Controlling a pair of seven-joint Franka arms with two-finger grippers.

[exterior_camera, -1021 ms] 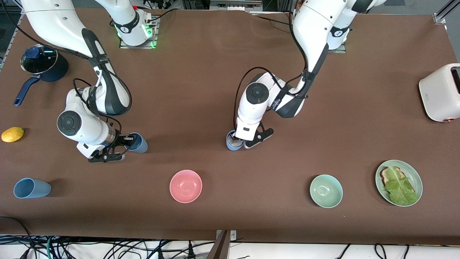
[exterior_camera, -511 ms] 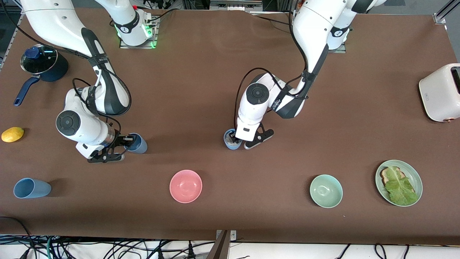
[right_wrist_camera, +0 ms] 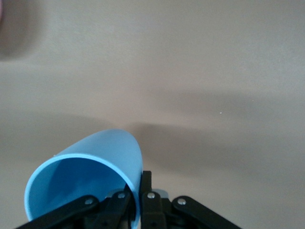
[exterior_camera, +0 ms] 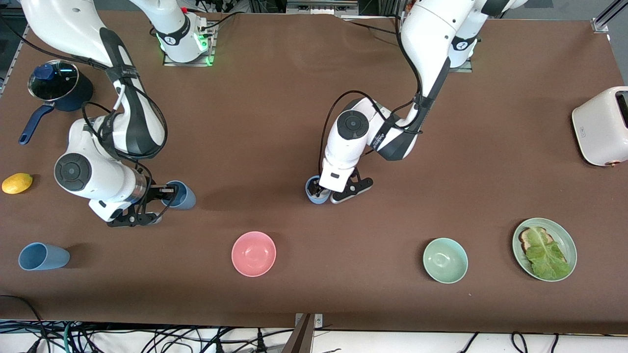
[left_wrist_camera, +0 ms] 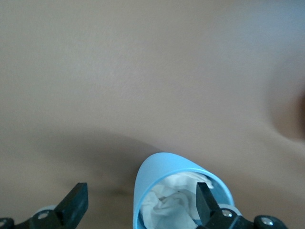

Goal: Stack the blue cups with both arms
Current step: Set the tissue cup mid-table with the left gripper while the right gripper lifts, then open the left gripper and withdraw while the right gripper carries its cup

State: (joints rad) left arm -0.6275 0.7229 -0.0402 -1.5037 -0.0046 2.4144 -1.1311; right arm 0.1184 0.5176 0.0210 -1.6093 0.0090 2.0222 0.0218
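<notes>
The bench (exterior_camera: 294,98) has a dark brown cloth on it. Near the middle of the front view stands a small light-blue cup with white stuff inside (exterior_camera: 314,190). The left hand (exterior_camera: 329,192) is down at this cup. Its two black fingers (left_wrist_camera: 206,202) are spread apart, one inside the cup and one outside, and they do not squeeze it.

At the middle left of the front view is the right hand (exterior_camera: 159,196). Its fingers are shut tight on the rim of a second light-blue cup (exterior_camera: 179,195), which is upright. In the right wrist view this cup is empty inside.

A third light-blue cup (exterior_camera: 43,256) stands upright at the lower left of the front view, well apart from both hands.

Along the lower part of the front view sit a round pink bowl (exterior_camera: 253,253), a round pale-green bowl (exterior_camera: 445,260) and a green plate with toast and a lettuce leaf (exterior_camera: 544,242). A dark-blue pot with a glass lid (exterior_camera: 59,88) is at the upper left, with a yellow lemon (exterior_camera: 17,183) below it. A white toaster (exterior_camera: 602,126) sits at the right edge.
</notes>
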